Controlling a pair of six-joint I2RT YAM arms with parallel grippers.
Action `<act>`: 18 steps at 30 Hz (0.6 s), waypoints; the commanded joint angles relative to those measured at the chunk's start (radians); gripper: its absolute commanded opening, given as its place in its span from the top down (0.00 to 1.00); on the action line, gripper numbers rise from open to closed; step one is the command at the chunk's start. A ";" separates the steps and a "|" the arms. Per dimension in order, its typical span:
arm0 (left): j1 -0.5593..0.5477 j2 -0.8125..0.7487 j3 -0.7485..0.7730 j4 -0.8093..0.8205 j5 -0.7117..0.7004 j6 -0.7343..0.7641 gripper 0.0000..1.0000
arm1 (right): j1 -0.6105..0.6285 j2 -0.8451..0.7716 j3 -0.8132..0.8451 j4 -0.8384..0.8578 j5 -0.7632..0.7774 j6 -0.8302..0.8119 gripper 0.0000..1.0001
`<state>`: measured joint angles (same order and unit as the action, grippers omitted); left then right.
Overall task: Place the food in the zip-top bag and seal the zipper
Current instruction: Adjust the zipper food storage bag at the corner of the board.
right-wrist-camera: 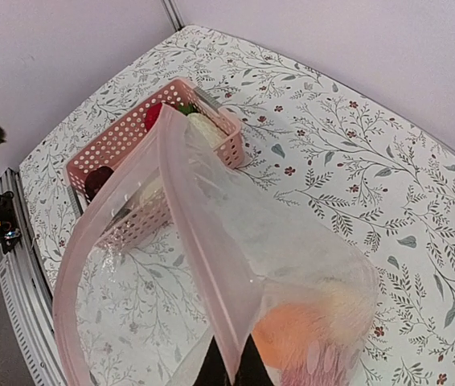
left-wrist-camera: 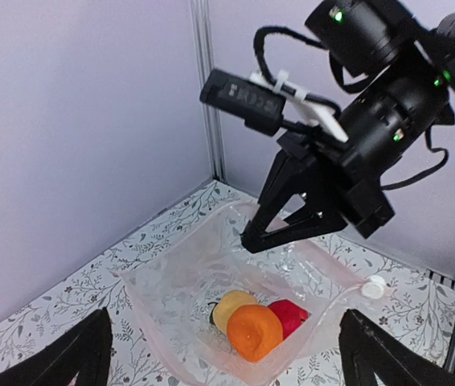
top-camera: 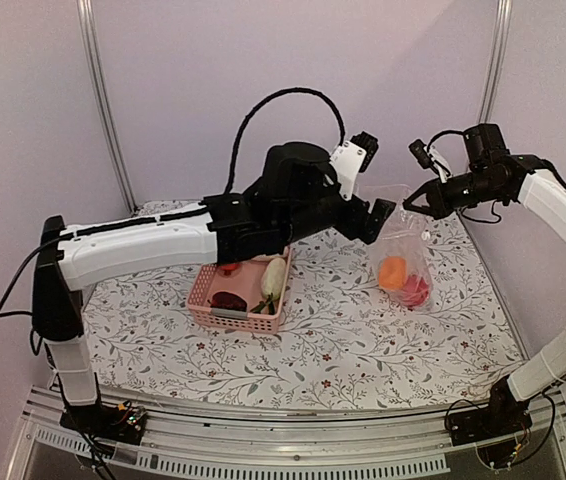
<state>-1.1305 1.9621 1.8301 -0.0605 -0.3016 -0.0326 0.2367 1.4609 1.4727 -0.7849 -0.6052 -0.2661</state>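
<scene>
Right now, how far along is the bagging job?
Partly done: an orange, a lemon and a red piece lie in the zip-top bag. In hand: the right hand holds the bag's mouth up; the left hand hovers open and empty above it. Left: a maroon piece, a white radish and another red piece sit in the pink basket, and the zipper is open.

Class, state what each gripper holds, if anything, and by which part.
The right gripper pinches the large clear crinkly plastic bag by its pale pink mouth strip; the open left gripper holds nothing.

Basket (top-camera: 253, 322) left of bag (top-camera: 404, 240); food (top-camera: 393, 272) in both.
</scene>
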 commanded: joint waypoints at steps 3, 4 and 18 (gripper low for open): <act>-0.011 -0.253 -0.286 0.133 -0.131 0.031 0.01 | -0.051 0.018 0.033 0.031 0.101 0.019 1.00; -0.008 -0.278 -0.332 0.131 -0.158 0.031 0.01 | -0.073 0.023 0.043 0.033 0.102 0.023 1.00; 0.058 -0.475 -0.820 0.000 -0.266 -0.221 0.01 | -0.261 0.130 0.273 0.029 0.347 -0.041 1.00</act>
<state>-1.0859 1.5375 1.0637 0.0074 -0.5228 -0.1547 -0.0147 1.5864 1.6779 -0.7666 -0.3775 -0.2649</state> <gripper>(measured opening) 0.988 0.006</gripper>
